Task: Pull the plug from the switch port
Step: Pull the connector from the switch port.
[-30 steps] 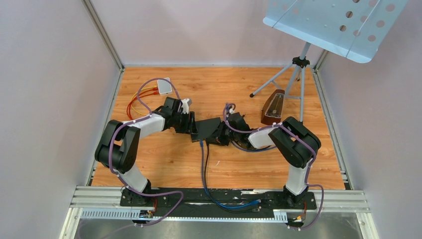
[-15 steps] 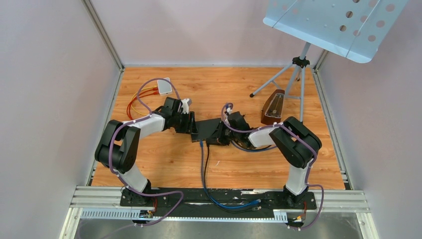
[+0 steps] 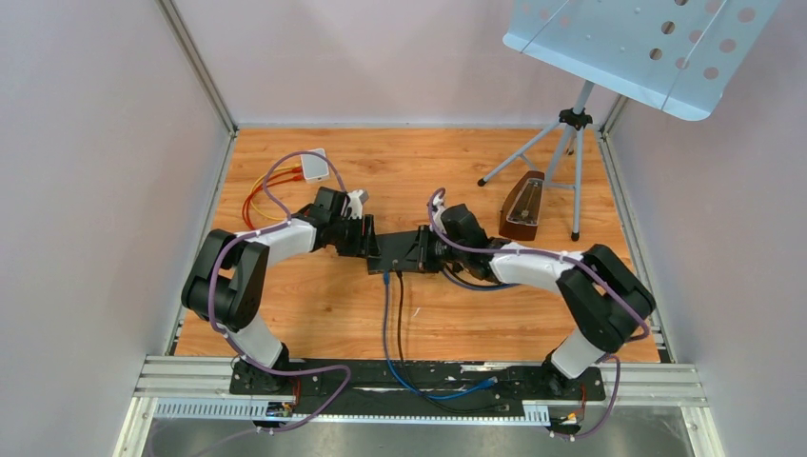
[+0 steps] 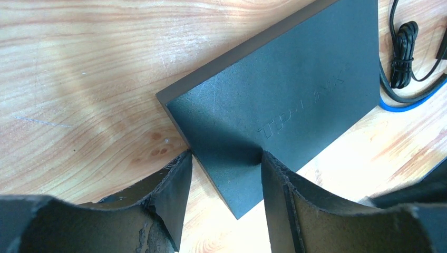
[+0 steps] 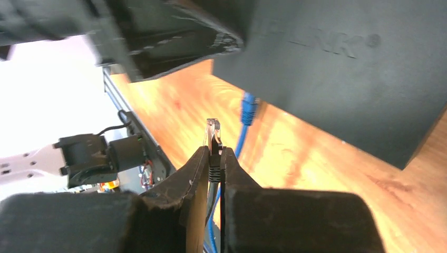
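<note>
The right gripper (image 5: 213, 171) is pinching the black plug (image 5: 213, 138) tight, its clear tip pointing out along the jaws. That tip is standing free (apparently clear of its port), the switch (image 5: 337, 68) lying just beyond, up and right, where a blue plug (image 5: 248, 108) is sitting seated. The left gripper (image 4: 225, 166) is resting open on the switch's corner.

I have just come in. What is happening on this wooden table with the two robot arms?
The left gripper rests open on the flat black network switch near one corner, apparently to steady it. The right gripper is shut on the clear plastic plug of a black cable. This plug is already out of its port and clear of the switch. A blue cable is plugged into the switch.
</note>
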{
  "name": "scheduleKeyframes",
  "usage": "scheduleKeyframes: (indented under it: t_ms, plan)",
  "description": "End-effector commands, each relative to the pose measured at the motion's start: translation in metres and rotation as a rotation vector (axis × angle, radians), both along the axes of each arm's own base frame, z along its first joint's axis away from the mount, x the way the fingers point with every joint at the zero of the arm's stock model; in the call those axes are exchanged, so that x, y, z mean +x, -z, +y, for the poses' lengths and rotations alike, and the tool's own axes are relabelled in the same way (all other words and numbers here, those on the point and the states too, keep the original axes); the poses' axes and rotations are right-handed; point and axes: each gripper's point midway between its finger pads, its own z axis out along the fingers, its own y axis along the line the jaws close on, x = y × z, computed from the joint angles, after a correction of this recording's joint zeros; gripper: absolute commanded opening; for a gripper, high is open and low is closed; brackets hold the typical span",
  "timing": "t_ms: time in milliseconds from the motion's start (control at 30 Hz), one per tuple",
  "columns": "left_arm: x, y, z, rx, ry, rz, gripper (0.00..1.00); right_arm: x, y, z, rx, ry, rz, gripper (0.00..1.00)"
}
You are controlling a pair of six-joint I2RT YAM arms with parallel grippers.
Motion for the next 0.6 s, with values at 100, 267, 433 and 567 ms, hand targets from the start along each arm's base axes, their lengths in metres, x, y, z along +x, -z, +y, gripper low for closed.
scheduleKeyframes:
  t_ms: [100,267,433,567]
  plan:
    - [-0.006,-0.004,0.003,0.014,-0.009,-0.025,0.64,0.013,-0.095,-0.008,0.048,0.007,-0.274,0.0]
    - [0.005,-0.033,0.008,0.011,-0.061,-0.119,0.75,0.009,-0.151,-0.025,0.074,0.02,-0.411,0.0]
    - [0.009,-0.058,0.018,0.012,-0.125,-0.213,1.0,-0.008,-0.239,-0.047,0.163,0.021,-0.651,0.0]
    - [0.013,-0.087,0.023,-0.004,-0.166,-0.301,1.0,-0.026,-0.307,-0.068,0.207,0.019,-0.835,0.0]
